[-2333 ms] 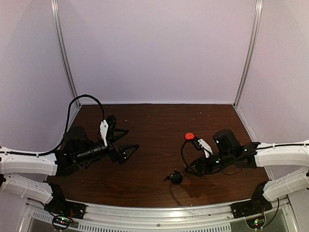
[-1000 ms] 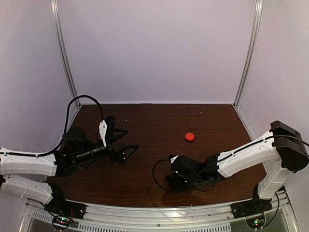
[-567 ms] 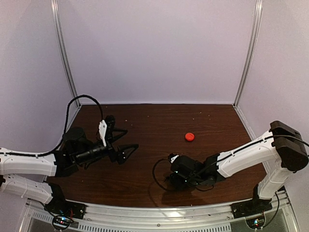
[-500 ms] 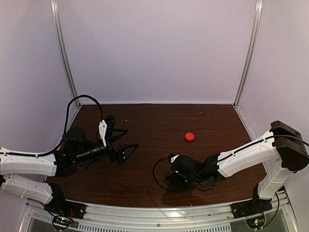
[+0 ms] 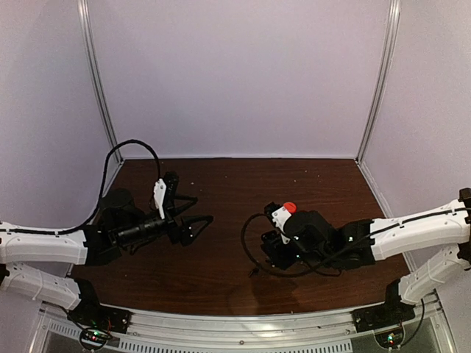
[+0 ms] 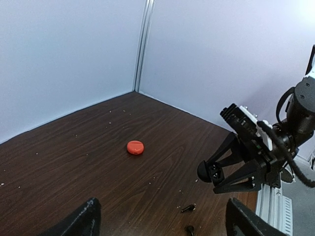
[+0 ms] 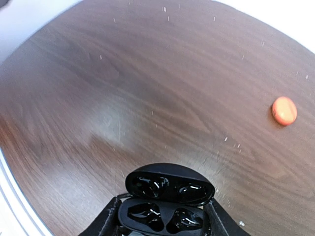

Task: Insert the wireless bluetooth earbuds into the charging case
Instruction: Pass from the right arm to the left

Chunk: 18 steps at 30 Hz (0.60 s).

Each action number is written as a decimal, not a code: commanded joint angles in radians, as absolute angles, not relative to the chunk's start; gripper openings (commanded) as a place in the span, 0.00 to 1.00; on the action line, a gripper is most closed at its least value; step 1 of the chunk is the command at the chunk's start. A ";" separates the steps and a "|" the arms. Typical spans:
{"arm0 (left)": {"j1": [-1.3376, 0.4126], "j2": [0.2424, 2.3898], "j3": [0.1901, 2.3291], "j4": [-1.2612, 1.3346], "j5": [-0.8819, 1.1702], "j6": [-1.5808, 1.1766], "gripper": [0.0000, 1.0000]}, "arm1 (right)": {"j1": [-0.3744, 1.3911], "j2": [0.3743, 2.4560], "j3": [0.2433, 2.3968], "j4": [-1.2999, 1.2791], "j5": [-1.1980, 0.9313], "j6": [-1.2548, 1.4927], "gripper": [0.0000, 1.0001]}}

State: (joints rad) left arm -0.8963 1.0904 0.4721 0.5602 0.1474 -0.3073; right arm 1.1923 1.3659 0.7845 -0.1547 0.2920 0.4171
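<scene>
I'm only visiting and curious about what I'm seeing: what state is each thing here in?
Black charging case: lid open, wells empty.
Black earbuds: loose on the table.
Orange case: shut, on the table.
Left jaws: open, empty.
Right jaws: clamped on the black charging case.

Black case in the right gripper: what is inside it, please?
The open black case shows two glossy hollows in its lid and two in its base. They are empty. The right gripper covers the base's sides.
</scene>
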 commanded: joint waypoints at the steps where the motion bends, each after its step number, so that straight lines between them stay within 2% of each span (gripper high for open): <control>1: -0.881 1.145 0.553 0.552 0.268 -0.362 0.85 | 1.187 1.256 0.754 -0.052 0.373 0.272 0.46; 9: -0.880 1.302 0.655 0.589 0.494 -0.458 0.60 | 1.196 1.149 0.715 0.083 0.323 0.072 0.45; 18: -0.907 1.384 0.709 0.685 0.582 -0.528 0.54 | 1.250 1.119 0.694 0.166 0.265 -0.080 0.43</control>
State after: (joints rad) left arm -0.8940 1.3621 0.6643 0.5831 0.5133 -0.4820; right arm 1.2232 1.1435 0.7086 0.0998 0.2977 0.0212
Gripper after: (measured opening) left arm 0.549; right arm 0.512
